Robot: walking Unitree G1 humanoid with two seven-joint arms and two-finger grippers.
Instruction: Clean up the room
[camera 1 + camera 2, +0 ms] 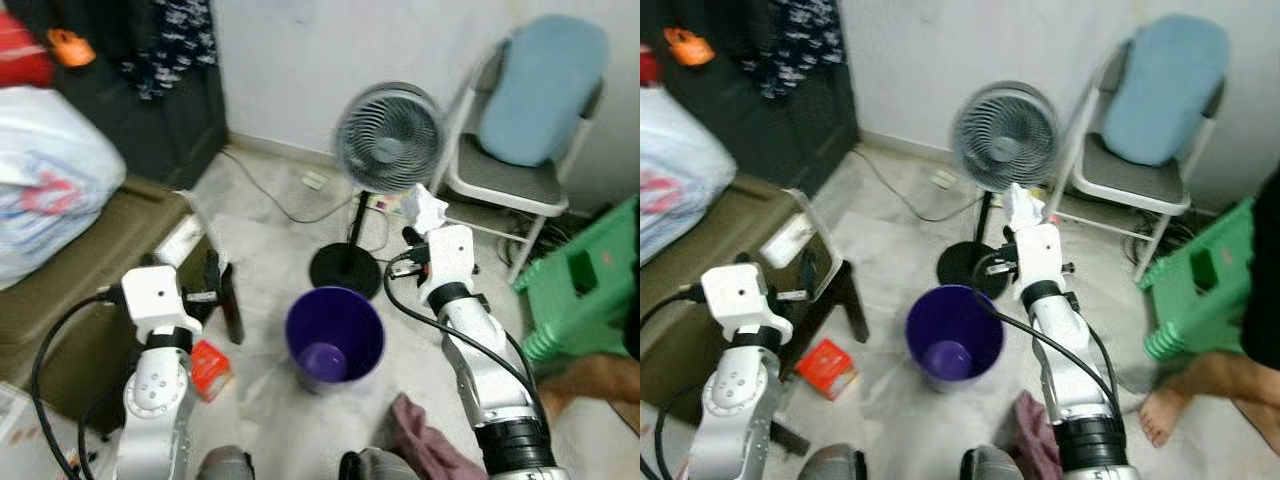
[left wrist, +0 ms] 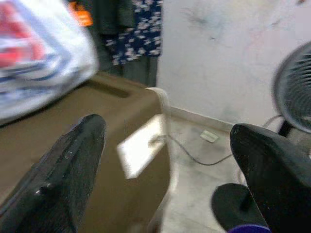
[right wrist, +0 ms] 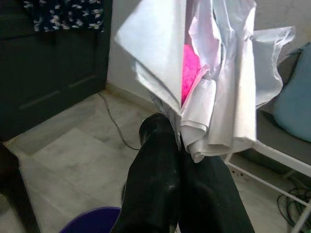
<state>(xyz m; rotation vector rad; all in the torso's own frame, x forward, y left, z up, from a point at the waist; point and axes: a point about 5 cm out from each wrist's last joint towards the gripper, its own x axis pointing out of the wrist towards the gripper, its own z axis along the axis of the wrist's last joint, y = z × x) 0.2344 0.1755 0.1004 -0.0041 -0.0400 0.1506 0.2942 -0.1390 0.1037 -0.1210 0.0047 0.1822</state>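
Observation:
A purple bin (image 1: 335, 338) stands on the floor between my two arms. My right gripper (image 1: 413, 236) is raised just beyond and to the right of the bin, shut on a crumpled white wrapper with a pink patch (image 3: 204, 73); the wrapper (image 1: 428, 208) sticks up above the fingers. My left gripper (image 1: 222, 290) is open and holds nothing; its fingers (image 2: 68, 170) point toward a brown box. A small red carton (image 1: 209, 369) lies on the floor left of the bin.
A standing fan (image 1: 388, 140) rises right behind the bin. A folding chair with a blue cushion (image 1: 530, 110) and a green stool (image 1: 585, 285) stand to the right. A person's bare foot (image 1: 1165, 410) is near. A brown box (image 1: 70, 290) with bags sits left. A maroon cloth (image 1: 425, 440) lies by my feet.

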